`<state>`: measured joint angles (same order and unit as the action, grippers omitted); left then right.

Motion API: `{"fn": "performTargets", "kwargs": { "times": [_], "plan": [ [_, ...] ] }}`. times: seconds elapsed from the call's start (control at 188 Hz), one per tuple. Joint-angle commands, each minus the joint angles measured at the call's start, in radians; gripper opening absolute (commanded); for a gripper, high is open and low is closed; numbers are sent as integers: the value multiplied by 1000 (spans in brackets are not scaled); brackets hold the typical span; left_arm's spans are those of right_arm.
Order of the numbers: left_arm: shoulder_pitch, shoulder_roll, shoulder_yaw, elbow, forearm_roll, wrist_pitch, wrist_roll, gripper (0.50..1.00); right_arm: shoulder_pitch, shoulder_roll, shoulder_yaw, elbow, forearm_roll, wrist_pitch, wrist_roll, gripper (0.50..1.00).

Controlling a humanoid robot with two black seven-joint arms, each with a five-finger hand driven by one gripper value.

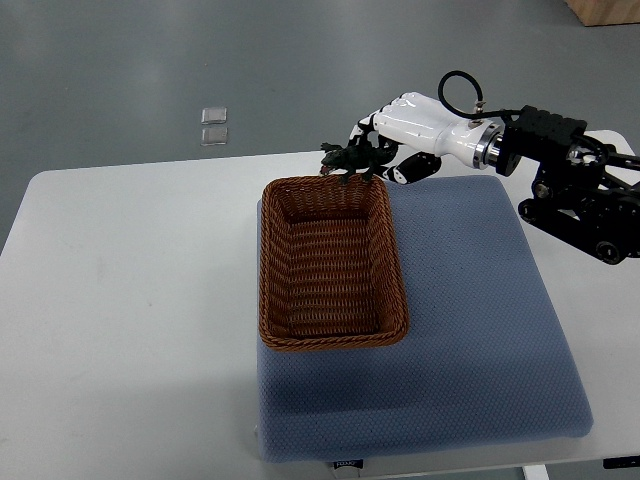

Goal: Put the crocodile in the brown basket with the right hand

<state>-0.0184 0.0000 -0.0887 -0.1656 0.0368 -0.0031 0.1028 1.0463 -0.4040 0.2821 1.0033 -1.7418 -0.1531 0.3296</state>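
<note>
The crocodile (354, 158), a small dark green toy, sits at the far rim of the brown basket (333, 343), over the right half of that rim. It lies roughly level, with its length running along the rim. The view does not show whether its lower edge touches the wicker or clears it.

The right hand (415, 125) grasps the crocodile. Its fingers (378, 146) curl around the end of the toy that points away from the basket's left side, which leaves the rest of the body projecting free. This grip keeps the white palm beyond the far right corner of the basket, so the toy can be carried over the rim without the hand meeting the wicker.

The basket interior is empty and its opening faces up, so placement is judged not yet complete. The crocodile must be brought toward the near side of the rim, over the opening, before the fingers let go. If it is let go at the rim, the toy could fall outside the basket.

The basket rests on a blue pad (470, 300), near the pad's left edge. The pad gives a soft, non-slip base. The pad lies on the white surface (130, 300), which extends to the left of the basket.

The left arm is not visible.
</note>
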Motion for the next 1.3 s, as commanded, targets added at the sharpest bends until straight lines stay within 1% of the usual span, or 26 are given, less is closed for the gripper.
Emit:
{"fn": "performTargets", "kwargs": {
  "times": [0.0, 0.09, 0.223, 0.234, 0.25, 0.255, 0.26, 0.266, 0.276, 0.292, 0.298, 0.308, 0.319, 0.324, 0.351, 0.356, 0.361, 0.372, 0.393, 0.398, 0.462, 0.515, 0.802, 0.909, 1.073, 1.296],
  "plan": [
    [0, 0, 0, 0, 0, 0, 0, 1000, -9, 40, -23, 3, -1, -2, 2, 500],
    [0, 0, 0, 0, 0, 0, 0, 1000, -23, 70, -37, 3, -1, -2, 2, 500],
    [0, 0, 0, 0, 0, 0, 0, 1000, -60, 73, -37, 3, -2, -2, 5, 507],
    [0, 0, 0, 0, -2, 0, 0, 1000, -66, 73, -37, 3, -2, -3, 6, 543],
    [0, 0, 0, 0, 0, 0, 0, 1000, -69, 73, -37, 3, -2, -3, 6, 558],
    [0, 0, 0, 0, 0, 0, 0, 1000, -72, 73, -37, 3, -4, -6, 6, 576],
    [0, 0, 0, 0, 0, 0, 0, 1000, -72, 73, -37, 3, -4, -6, 6, 576],
    [0, 0, 0, 0, 0, 0, 0, 1000, -74, 73, -37, 3, -4, -8, 8, 590],
    [0, 0, 0, 0, 0, 0, 0, 1000, -74, 73, -37, 3, -4, -8, 8, 590],
    [0, 0, 0, 0, -2, 0, 0, 1000, -78, 73, -37, 3, -4, -14, 9, 621],
    [0, 0, 0, 0, -2, 0, 0, 1000, -78, 73, -37, 3, -4, -14, 9, 621],
    [0, 0, 0, 0, 0, 0, 0, 1000, -81, 73, -37, 3, -4, -23, 9, 658],
    [0, 0, 0, 0, 0, 0, 0, 1000, -81, 73, -37, 3, -4, -23, 9, 658],
    [0, 0, 0, 0, -2, 0, 0, 1000, -83, 73, -37, 3, -4, -26, 9, 676],
    [0, 0, 0, 0, 0, 0, 0, 1000, -86, 73, -38, 3, -4, -34, 9, 709],
    [0, 0, 0, 0, 0, 0, 0, 1000, -88, 73, -37, 3, -4, -36, 9, 725],
    [0, 0, 0, 0, 0, 0, 0, 1000, -88, 73, -37, 3, -4, -36, 9, 725],
    [0, 0, 0, 0, -2, 0, 0, 1000, -91, 73, -37, 3, -4, -39, 9, 756],
    [0, 0, 0, 0, -2, 0, 0, 1000, -92, 73, -37, 3, -2, -39, 9, 768],
    [0, 0, 0, 0, 0, 0, 0, 1000, -92, 73, -37, 3, -2, -39, 11, 782],
    [0, 0, 0, 0, -2, 0, 0, 1000, -100, 74, -37, 3, -2, -42, 11, 862],
    [0, 0, 0, 0, 0, 0, 0, 1000, -100, 74, -35, 2, -1, -43, 11, 903],
    [0, 0, 0, 0, 0, 0, 0, 1000, -103, 50, -11, -5, 8, -48, 12, 913],
    [0, 0, 0, 0, 0, 0, 0, 1000, -135, 31, 63, -8, 61, -55, 11, 913],
    [0, 0, 0, 0, 0, 0, 0, 1000, -183, 16, 181, -26, 277, -51, 2, 911],
    [0, 0, 0, 0, 0, 0, 0, 1000, -262, 4, 344, -58, 720, -48, -4, 913]
  ]
}}
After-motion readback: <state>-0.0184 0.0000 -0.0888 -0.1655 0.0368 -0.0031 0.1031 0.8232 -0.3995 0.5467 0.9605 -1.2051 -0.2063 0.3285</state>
